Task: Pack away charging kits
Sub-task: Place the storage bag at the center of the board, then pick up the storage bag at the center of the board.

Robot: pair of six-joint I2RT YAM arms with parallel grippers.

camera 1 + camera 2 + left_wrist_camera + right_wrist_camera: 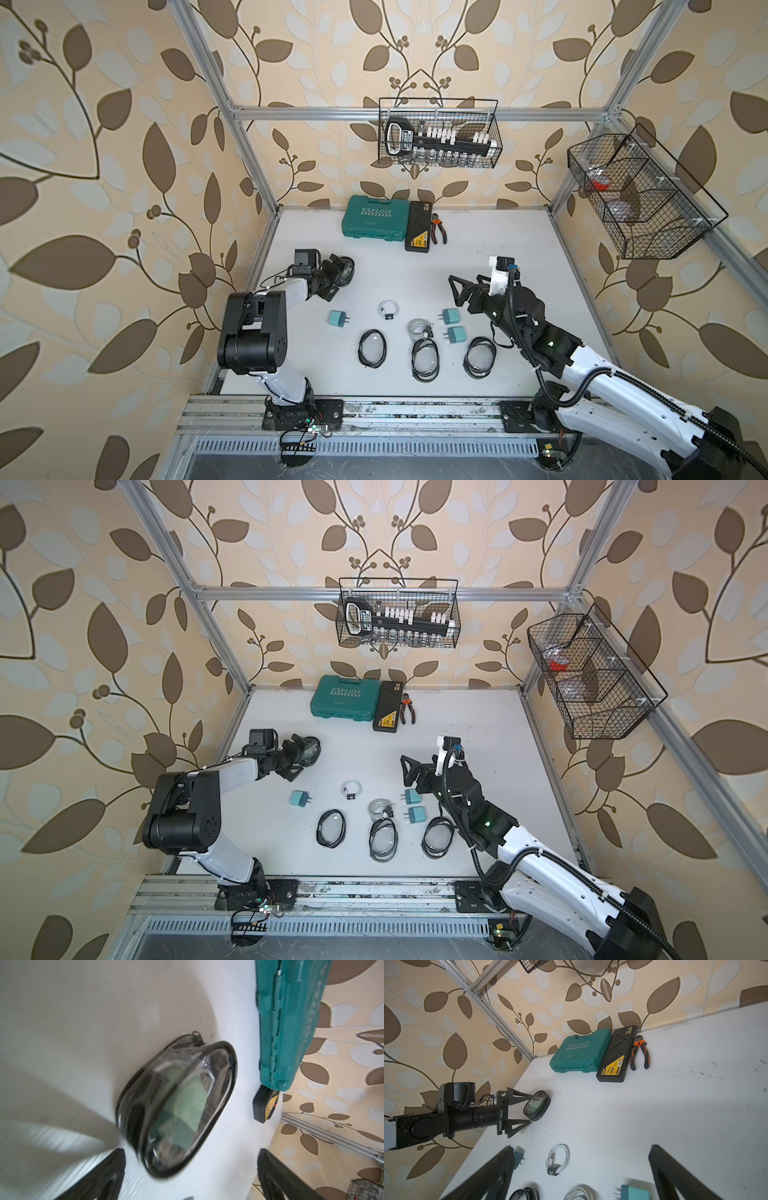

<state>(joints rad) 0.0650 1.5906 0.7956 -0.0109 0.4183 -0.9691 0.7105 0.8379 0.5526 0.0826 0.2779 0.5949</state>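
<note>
Here, teal adapter [187, 1105] inside clear pouch [164, 1172].

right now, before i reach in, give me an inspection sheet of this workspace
surface: white table, a few dark specks
job's things: filled pouch flat at the left gripper; three empty-looking pouches, three teal adapters, two coiled cables lying loose
clutter: teal case, black case, pliers along the back
grippers: left gripper open, tips astride the filled pouch; right gripper open, empty
cables: black conduit on the right arm; loose wires at the left arm's base
surroundings: two wire baskets on the frame; leaf wallpaper
</note>
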